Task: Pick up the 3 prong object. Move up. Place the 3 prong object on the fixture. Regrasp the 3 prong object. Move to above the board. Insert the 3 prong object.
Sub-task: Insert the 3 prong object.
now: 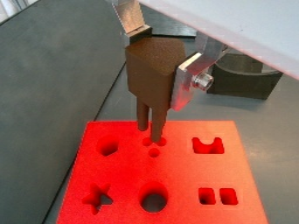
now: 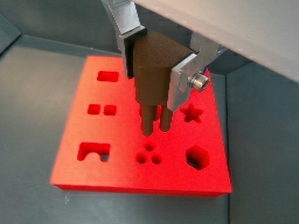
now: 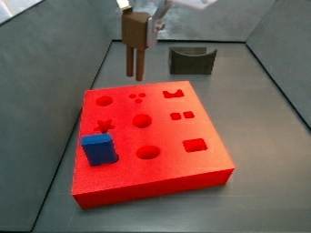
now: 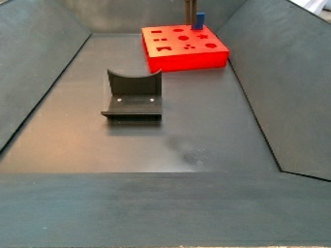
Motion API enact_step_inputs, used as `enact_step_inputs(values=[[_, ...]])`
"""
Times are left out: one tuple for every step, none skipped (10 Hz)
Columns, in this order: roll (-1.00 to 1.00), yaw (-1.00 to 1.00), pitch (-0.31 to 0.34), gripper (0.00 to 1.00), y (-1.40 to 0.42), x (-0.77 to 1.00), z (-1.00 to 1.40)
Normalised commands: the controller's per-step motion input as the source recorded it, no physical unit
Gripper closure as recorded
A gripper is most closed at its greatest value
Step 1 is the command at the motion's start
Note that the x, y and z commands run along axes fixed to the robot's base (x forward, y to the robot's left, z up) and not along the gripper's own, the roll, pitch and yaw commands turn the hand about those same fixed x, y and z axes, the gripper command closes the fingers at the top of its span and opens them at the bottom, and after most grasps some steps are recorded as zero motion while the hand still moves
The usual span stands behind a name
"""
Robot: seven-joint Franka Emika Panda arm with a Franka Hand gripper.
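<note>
My gripper [image 1: 156,61] is shut on the brown 3 prong object [image 1: 152,74], body between the silver fingers, prongs pointing down. It also shows in a wrist view [image 2: 152,70] and a side view [image 3: 135,36]. It hangs above the red board [image 3: 183,164], prong tips just over the three small dot holes [image 1: 153,144], also seen in a wrist view [image 2: 149,157]. In a side view the gripper [image 3: 137,20] is above the board's far edge. The dark fixture [image 3: 191,60] stands behind the board, empty; in a side view it [image 4: 132,97] is in front of the board [image 4: 220,55].
A blue cuboid [image 3: 97,149] stands in a hole at the board's left near side. The board has star, circle, square and hexagon holes. Dark bin walls [image 4: 39,87] slope up round the grey floor.
</note>
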Motion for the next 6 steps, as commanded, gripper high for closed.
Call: enact_step_inputs(values=[[-0.07, -0.14, 0.000, 1.00, 0.30, -0.25, -0.48], [-0.17, -0.16, 0.003, 1.00, 0.37, 0.11, -0.45], [-0.16, -0.17, 0.000, 1.00, 0.23, 0.12, -0.32], [0.00, 0.00, -0.021, 1.00, 0.00, 0.00, -0.09], [-0.02, -0.04, -0.043, 1.00, 0.00, 0.00, -0.23], [-0.02, -0.28, -0.043, 1.00, -0.09, 0.14, -0.27]])
